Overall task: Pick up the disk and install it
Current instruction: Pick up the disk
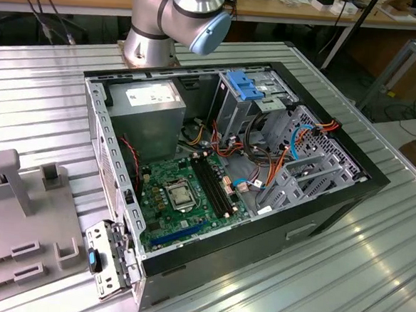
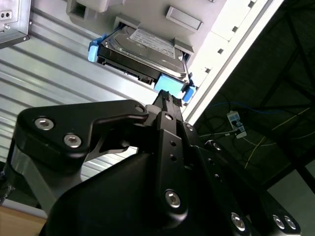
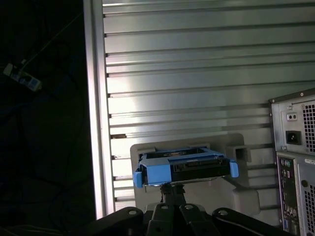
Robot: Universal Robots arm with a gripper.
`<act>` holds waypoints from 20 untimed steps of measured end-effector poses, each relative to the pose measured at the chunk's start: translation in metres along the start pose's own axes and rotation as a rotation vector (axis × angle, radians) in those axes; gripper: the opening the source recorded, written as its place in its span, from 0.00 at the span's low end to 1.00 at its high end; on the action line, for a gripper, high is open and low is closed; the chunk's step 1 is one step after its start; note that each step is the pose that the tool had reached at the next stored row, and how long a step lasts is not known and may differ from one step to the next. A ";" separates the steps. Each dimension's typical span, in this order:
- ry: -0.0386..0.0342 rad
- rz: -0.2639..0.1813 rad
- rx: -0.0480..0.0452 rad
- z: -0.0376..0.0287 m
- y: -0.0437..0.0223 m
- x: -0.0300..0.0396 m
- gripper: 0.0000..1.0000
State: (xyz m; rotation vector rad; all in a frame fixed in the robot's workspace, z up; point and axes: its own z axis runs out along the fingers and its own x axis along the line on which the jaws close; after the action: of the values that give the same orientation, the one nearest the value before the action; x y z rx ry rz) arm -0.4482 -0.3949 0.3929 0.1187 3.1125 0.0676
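Disk: the disk [image 2: 142, 51] stands on edge with its label facing sideways in a grey holder [image 2: 183, 18] on the table [image 3: 197, 73], close to the table's edge. Blue rails frame its sides. Its connector end and a blue tab [image 2: 170, 91] face the gripper.
Handling: it looks stiff, dense and fairly heavy for its size. The bare metal lid looks smooth and would likely slip under a pinch. It is probably sensitive to shock, so a knock or a drop could ruin it.
Hold: the blue plastic at the near end, or across both rails, seems the best place. The plastic may flex, so an even, firm squeeze suits it. Keep clear of the connectors.
Gripper: the gripper [image 2: 166, 100] is closed. I cannot tell whether it touches the blue tab or stops short of it.
Case: the open case [image 1: 229, 164] stands on the same table, well apart from the disk.
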 end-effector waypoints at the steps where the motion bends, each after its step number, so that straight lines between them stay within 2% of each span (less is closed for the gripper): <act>1: -0.0001 0.000 -0.0001 0.0001 0.0000 0.0000 0.11; 5: -0.0001 0.000 0.0000 0.0000 0.0000 0.0002 0.11; 6: 0.0000 0.000 0.0000 0.0000 0.0000 0.0003 0.17; 7: 0.0000 0.000 0.0000 0.0000 0.0000 0.0003 0.30; 11: -0.0016 -0.005 -0.0003 0.0000 -0.0001 0.0019 0.30; 13: -0.0005 -0.028 -0.0008 0.0000 -0.0001 0.0020 0.30; 17: 0.0036 -0.104 -0.0028 0.0008 -0.0002 0.0019 0.30; 20: 0.0105 -0.198 -0.0050 0.0020 -0.0002 0.0019 0.31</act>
State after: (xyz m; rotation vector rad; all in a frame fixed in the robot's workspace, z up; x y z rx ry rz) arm -0.4501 -0.3949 0.3908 -0.1906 3.1149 0.0718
